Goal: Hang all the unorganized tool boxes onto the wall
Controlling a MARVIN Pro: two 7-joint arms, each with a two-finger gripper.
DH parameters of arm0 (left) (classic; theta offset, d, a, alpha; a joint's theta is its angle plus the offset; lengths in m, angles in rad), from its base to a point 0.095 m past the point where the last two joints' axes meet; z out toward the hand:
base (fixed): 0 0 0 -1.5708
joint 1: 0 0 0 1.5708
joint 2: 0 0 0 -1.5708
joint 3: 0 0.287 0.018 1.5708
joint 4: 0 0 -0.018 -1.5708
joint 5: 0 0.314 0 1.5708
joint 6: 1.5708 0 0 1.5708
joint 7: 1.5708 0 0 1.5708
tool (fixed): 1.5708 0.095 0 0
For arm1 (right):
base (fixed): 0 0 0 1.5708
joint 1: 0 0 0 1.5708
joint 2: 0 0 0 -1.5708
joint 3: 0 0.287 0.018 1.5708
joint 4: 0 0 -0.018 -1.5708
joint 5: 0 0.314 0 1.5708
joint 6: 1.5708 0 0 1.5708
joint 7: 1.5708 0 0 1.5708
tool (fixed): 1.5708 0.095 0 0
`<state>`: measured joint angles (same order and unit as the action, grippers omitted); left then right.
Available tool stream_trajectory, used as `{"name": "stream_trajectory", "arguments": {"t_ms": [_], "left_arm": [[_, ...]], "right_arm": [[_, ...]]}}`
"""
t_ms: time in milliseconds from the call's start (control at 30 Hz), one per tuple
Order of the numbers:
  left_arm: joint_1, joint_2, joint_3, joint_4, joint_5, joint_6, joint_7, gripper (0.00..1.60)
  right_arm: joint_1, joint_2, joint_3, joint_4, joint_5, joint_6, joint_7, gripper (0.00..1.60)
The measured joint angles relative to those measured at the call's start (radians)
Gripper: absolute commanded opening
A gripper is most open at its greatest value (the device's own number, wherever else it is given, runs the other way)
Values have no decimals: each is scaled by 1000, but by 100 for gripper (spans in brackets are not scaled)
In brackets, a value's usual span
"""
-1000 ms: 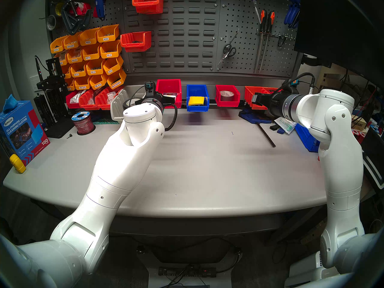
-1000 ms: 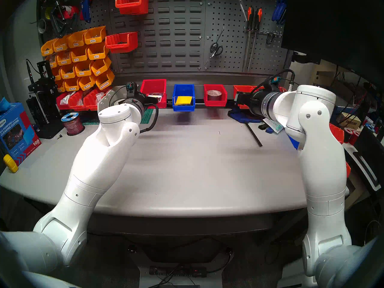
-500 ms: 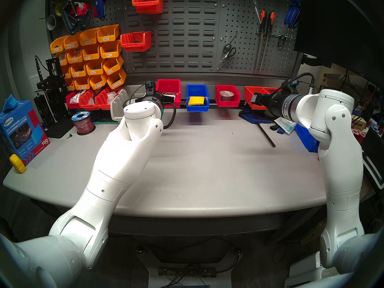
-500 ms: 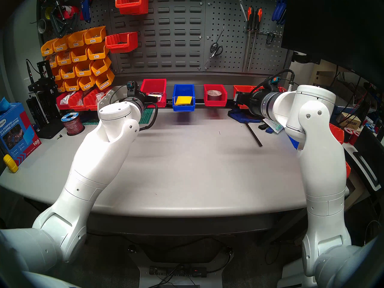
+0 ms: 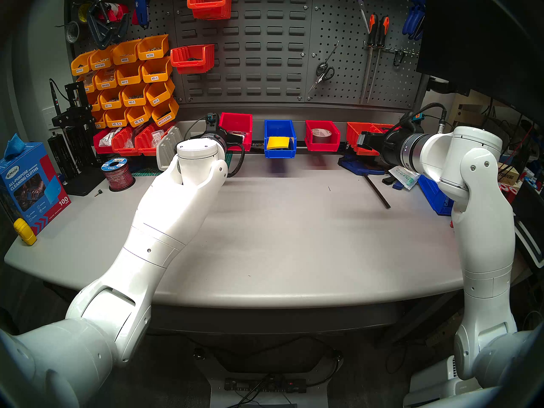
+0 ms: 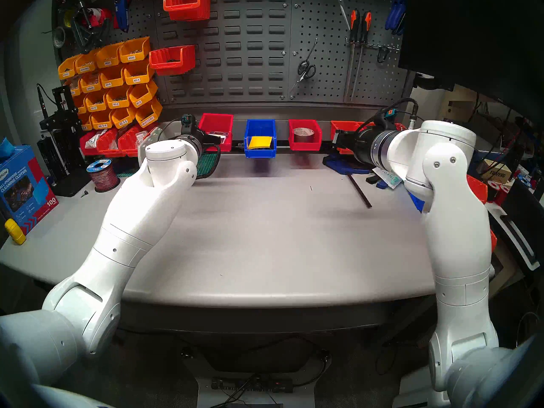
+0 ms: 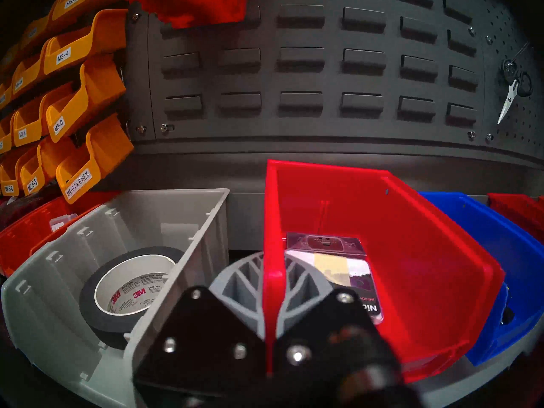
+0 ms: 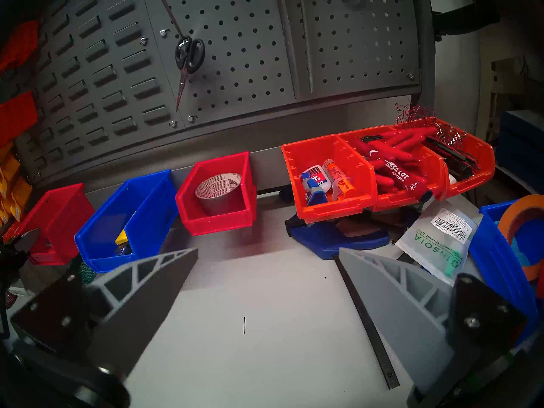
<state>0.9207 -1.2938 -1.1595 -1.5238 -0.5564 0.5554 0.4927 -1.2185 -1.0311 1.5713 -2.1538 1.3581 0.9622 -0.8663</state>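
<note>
Left wrist view: left claw (image 7: pixel 272 307) pinches the red bin's (image 7: pixel 382 251) left side wall

Left red bin (image 5: pixel 236 127) tilted, near side wall pinched between fingers (image 7: pixel 235 283), packet inside. Blue bin (image 5: pixel 279 138) and right red bin (image 5: pixel 322 135), upright, against wall (image 5: pixel 265 60) foot strip.

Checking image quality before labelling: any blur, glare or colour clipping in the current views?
Left wrist view: black left gripper mounts blurred at bottom; the gripped crimson plastic bin is sharp, but the orange-red bin hanging above clips to flat red. Right wrist view: open right gripper soft near the bottom corners. Head views: sharp, glare on the white arms, dark fisheye rim.
</note>
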Motion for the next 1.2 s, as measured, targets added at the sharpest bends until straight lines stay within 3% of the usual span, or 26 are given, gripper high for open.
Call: {"name": "stream_trajectory", "arguments": {"t_ms": [533,1200], "left_arm": [[-67,-29,24,110,10,-24,-61,0],[-93,-55,12,141,17,-27,-74,0]], "right_arm": [[0,1,0,0,0,0,0,160],[1,-4,0,0,3,0,0,160]]}}
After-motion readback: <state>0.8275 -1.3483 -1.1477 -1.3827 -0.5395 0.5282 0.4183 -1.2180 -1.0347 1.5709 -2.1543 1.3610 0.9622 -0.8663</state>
